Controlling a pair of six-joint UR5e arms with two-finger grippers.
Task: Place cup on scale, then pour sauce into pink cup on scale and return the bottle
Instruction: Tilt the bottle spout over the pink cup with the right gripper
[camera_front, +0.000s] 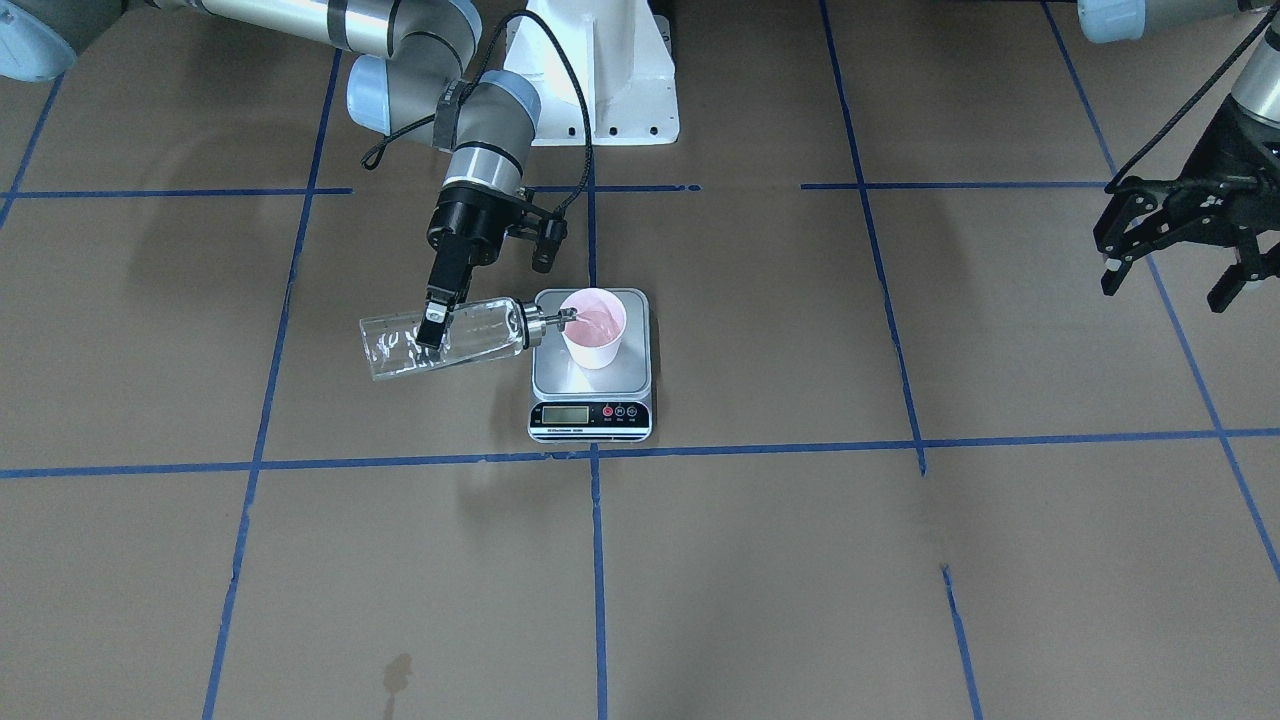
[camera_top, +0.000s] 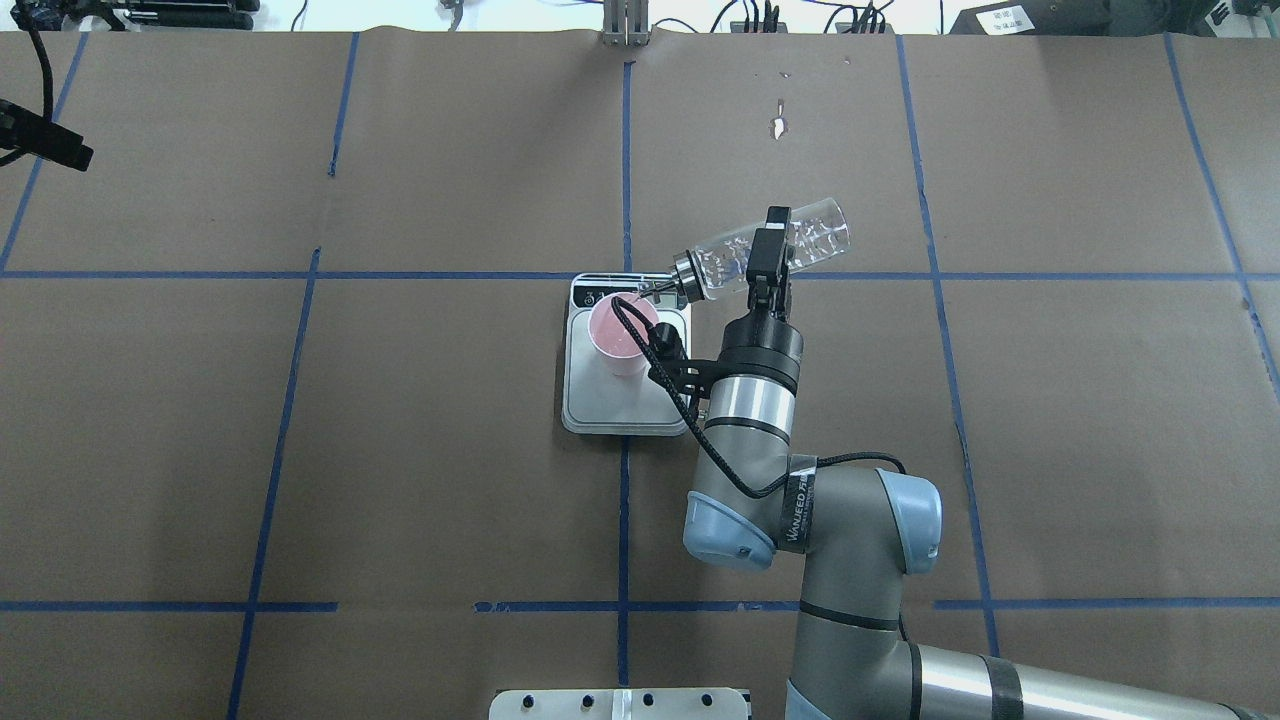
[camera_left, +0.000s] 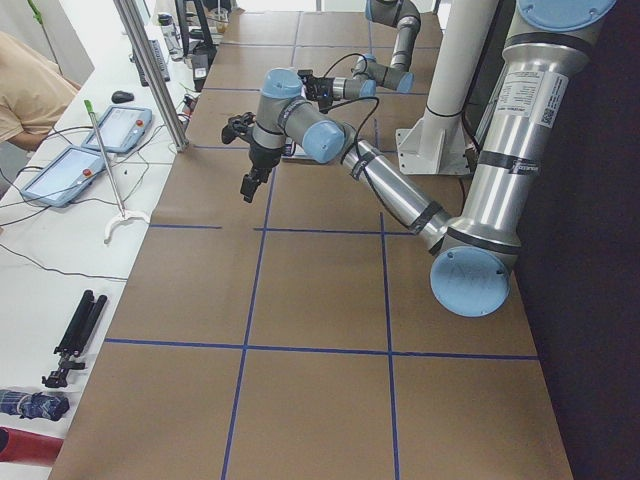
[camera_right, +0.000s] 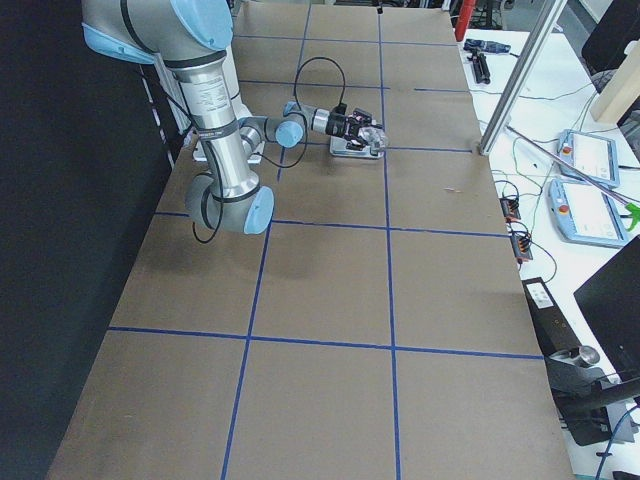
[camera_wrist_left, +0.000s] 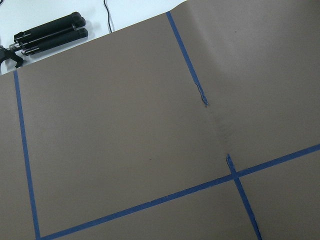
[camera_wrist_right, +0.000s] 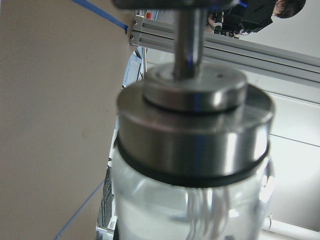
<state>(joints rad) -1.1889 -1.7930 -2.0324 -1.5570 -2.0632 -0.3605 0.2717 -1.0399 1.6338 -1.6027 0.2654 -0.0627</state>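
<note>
At the scale's edge, the right gripper (camera_front: 432, 330) is clamped across the middle of the bottle (camera_front: 480, 332), which is tipped almost flat with its metal spout just over the rim of the cup (camera_front: 593, 330). That cup stands on the scale (camera_front: 560, 378), away from its display, on the counter (camera_front: 800, 560). With the spout so close to the rim, a small wobble could send sauce onto the platform or knock the light cup over. The smooth glass could also twist in the grip, and too long a tilt would overfill. Far off, the left gripper (camera_front: 1168, 290) hangs spread and empty.
</note>
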